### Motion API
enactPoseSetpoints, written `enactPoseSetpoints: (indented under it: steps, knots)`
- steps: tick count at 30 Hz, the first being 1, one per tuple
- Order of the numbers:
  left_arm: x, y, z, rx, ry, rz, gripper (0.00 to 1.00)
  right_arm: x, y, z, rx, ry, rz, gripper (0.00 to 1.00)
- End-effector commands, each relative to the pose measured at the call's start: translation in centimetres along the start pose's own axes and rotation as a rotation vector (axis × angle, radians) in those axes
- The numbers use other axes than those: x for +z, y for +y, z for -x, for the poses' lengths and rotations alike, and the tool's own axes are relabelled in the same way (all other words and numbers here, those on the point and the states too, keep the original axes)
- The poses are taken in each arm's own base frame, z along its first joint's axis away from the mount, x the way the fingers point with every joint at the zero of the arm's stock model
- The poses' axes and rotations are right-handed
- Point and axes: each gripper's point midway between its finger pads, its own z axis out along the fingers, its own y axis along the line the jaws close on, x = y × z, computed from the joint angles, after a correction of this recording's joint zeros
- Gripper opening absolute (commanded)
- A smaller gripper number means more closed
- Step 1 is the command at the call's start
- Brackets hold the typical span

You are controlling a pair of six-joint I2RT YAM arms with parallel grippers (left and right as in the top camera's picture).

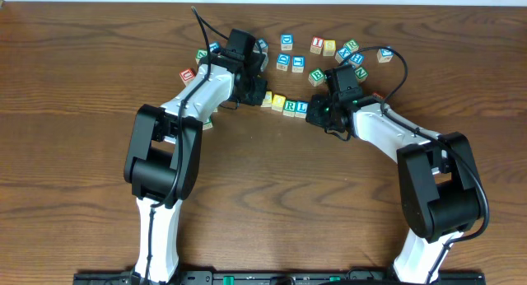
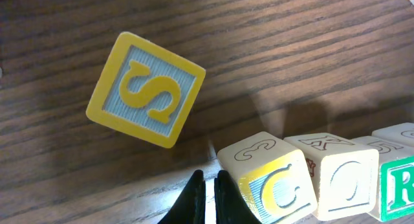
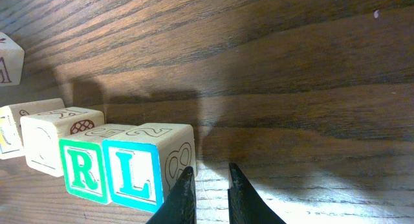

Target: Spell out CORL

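Four cubes stand in a tight row on the wooden table: C (image 2: 275,185), O (image 2: 339,175), green R (image 3: 84,171) and blue L (image 3: 132,172). From overhead the row (image 1: 284,104) runs between the two grippers. My left gripper (image 2: 208,185) is shut and empty, its tips just left of the C cube. My right gripper (image 3: 210,179) is slightly open with nothing held, its left finger (image 3: 184,195) against the L cube's right side. In the overhead view the left gripper (image 1: 254,94) and right gripper (image 1: 315,112) flank the row's two ends.
A yellow S cube (image 2: 145,89) lies tilted beyond the left gripper. Several loose letter cubes (image 1: 321,48) are scattered at the back, with more (image 1: 188,73) to the left of the left arm. A pale cube (image 3: 10,59) sits at the right wrist view's left edge.
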Motion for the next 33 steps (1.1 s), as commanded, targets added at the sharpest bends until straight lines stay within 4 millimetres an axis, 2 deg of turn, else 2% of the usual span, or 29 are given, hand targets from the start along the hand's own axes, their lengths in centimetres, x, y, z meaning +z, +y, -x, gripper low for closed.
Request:
enactPoseSetpoints:
  steps: [1, 13, 20, 33]
  knots:
    - [-0.9, -0.1, 1.1, -0.006, -0.035, 0.007, 0.08, 0.2, 0.2, 0.1, -0.003, -0.003, -0.007, 0.13]
    - [-0.6, -1.7, 1.0, 0.024, -0.034, -0.005, 0.08, 0.2, 0.2, 0.1, -0.004, -0.002, -0.007, 0.12]
    - [-0.6, -1.6, 0.9, 0.023, -0.028, -0.003, 0.08, 0.2, 0.2, 0.1, -0.004, -0.003, -0.007, 0.12]
    - [-0.6, -1.5, -1.0, 0.006, 0.048, 0.003, 0.08, 0.2, 0.7, 0.8, -0.026, -0.033, 0.015, 0.12]
